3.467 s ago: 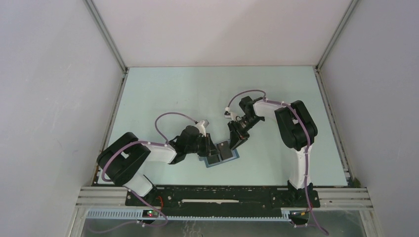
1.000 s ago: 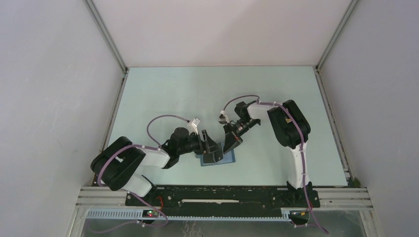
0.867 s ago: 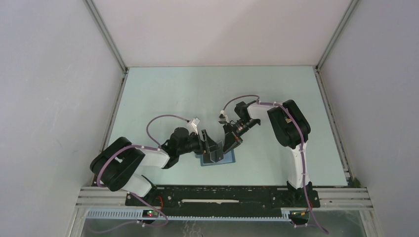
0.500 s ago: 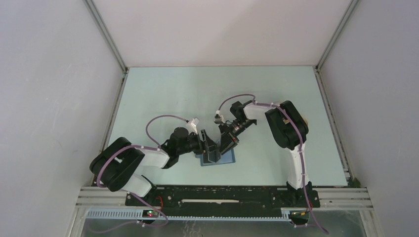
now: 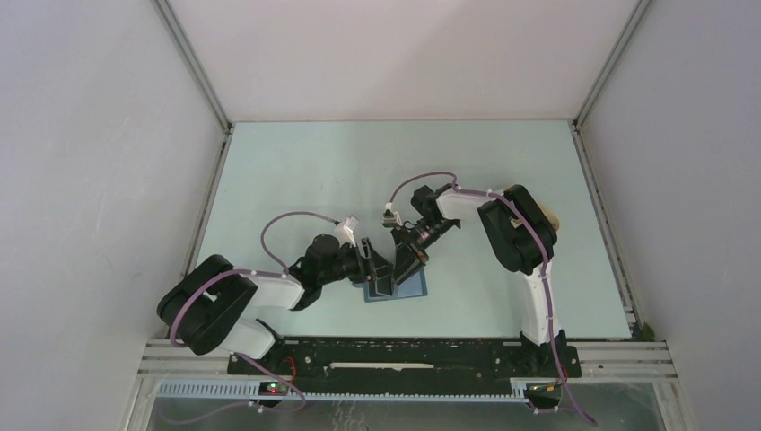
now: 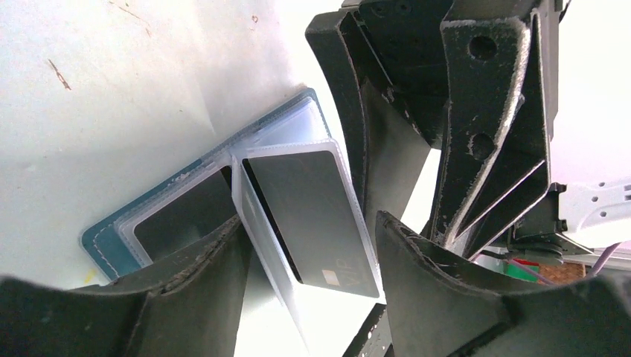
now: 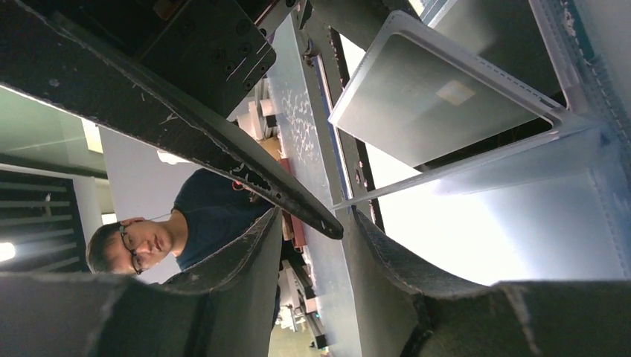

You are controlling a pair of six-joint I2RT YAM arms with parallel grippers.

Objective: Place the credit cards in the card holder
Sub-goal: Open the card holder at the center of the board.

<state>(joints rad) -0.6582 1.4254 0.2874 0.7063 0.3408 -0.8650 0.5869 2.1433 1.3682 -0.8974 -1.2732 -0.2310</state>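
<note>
lying open on the table [image 5: 296, 171], the blue card holder [image 6: 100, 245] sits right under both grippers. left gripper [image 6: 309, 221] is half open, w/ one clear leaf holding a dark card [image 6: 312, 216] raised betw its fingers. 2nd dark card [image 6: 182, 219] lies flat by its left finger. right gripper [image 7: 314, 223] is at a narrow gap, just opposite; can't tell if it touches the leaf.

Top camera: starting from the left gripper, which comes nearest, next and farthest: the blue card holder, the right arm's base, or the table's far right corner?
1. Card holder: right under the left gripper.
2. Right arm's base: near edge, on the right.
3. Table's far right corner: at the back right.
</note>
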